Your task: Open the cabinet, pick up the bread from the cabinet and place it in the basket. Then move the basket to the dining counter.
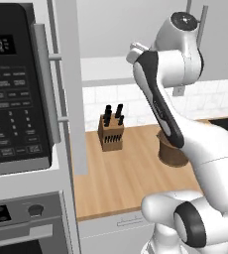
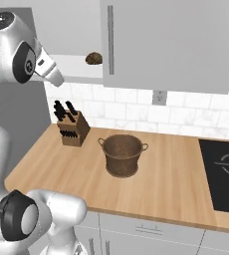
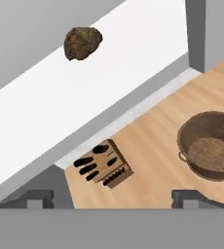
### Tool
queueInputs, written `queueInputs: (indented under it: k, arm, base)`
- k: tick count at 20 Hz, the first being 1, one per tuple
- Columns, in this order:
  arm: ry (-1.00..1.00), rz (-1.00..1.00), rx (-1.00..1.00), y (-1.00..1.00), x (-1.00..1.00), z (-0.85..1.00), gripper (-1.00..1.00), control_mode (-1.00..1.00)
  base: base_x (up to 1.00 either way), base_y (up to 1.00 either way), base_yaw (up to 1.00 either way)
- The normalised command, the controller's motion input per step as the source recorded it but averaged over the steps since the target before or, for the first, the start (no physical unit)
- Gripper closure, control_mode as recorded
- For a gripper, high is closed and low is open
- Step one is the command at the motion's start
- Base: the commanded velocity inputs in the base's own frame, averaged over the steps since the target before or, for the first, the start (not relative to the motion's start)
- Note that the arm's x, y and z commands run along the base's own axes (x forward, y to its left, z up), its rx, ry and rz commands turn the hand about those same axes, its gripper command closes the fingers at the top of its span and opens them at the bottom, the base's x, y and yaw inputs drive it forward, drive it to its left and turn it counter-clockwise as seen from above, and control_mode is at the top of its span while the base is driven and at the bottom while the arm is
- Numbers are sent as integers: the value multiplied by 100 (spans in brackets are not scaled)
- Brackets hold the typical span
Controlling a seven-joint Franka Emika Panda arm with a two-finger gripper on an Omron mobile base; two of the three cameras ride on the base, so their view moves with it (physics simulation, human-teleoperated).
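Cabinet [image 2: 171, 45] door stands open; white shelf [image 3: 84, 92] exposed. Bread [image 3: 83, 43] sits on that shelf, not yet touched. Basket [image 3: 212, 145] is empty on the wood tabletop [image 3: 148, 141], wooden knife block [image 3: 102, 164] beside it.

Fingers [image 3: 113, 198]: spread wide, the two tips far apart at the bottom of the hand view, nothing between them.

Key relation, hand view: bread lies well ahead of the fingers and off toward the left tip's side, well apart from both tips. Knife block is nearly straight ahead between the tips, down on the tabletop; basket is ahead toward the right tip's side. The lump is roundish, no marked long axis that I can tell, so finger orientation looks uncritical. Judgement: next move calls for advancing over the shelf toward the bread, keeping the spread.

Writing: microwave [image 1: 17, 89] panel shows a digit display and button labels, too blurred to read. No brands legible.
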Motion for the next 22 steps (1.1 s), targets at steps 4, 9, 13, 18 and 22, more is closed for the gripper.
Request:
queueInputs:
  k: [4, 9, 13, 18, 22]
  arm:
    - [-14, 0, -37, -17, 35, 0, -100, -100]
    - [-1, 0, -32, -19, 50, 0, -100, -100]
    - [9, 0, -12, -26, 69, 0, -100, -100]
    - [2, 4, 0, -15, 50, 0, -100, -100]
    - [-1, 0, 0, -12, 51, 0, -100, -100]
  base:
    - [0, 0, 0]
    - [0, 0, 0]
    - [0, 0, 0]
    - [0, 0, 0]
    - [0, 0, 0]
